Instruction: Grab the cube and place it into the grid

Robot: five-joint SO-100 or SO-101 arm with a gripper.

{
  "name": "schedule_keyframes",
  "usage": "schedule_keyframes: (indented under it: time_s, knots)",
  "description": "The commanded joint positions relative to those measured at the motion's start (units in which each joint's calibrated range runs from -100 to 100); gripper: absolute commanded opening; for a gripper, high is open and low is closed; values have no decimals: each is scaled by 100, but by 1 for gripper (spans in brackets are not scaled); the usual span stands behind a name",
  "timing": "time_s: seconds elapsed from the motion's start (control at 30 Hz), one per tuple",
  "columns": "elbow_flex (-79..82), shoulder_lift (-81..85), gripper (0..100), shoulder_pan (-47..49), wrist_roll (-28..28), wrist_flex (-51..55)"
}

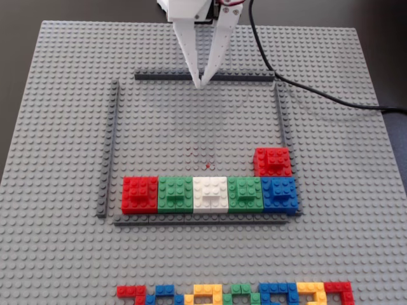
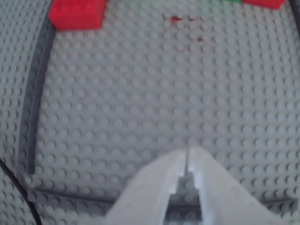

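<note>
The cube (image 1: 273,161) is a small red block with a raised brick on top. It sits inside the grid, against the right strip (image 1: 282,121) and just behind the blue end of the block row. In the wrist view the cube (image 2: 76,13) shows at the top left. The grid has four thin dark grey strips, with its far strip (image 1: 165,76) under the arm. My gripper (image 1: 200,82) is shut and empty, its tips at the far strip, well away from the cube. It also shows shut in the wrist view (image 2: 187,152).
A row of red, green, white, green and blue blocks (image 1: 210,194) lies along the grid's near strip (image 1: 200,221). A strip of mixed-colour bricks (image 1: 235,293) lies at the baseplate's front edge. A black cable (image 1: 318,94) runs off to the right.
</note>
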State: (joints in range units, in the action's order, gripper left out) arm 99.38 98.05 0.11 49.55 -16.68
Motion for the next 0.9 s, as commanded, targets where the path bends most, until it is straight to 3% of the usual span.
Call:
schedule_keyframes:
  time_s: [0.0, 0.87]
  knots:
    - [53, 195, 0, -66, 15, 163]
    - [53, 195, 0, -74, -34, 75]
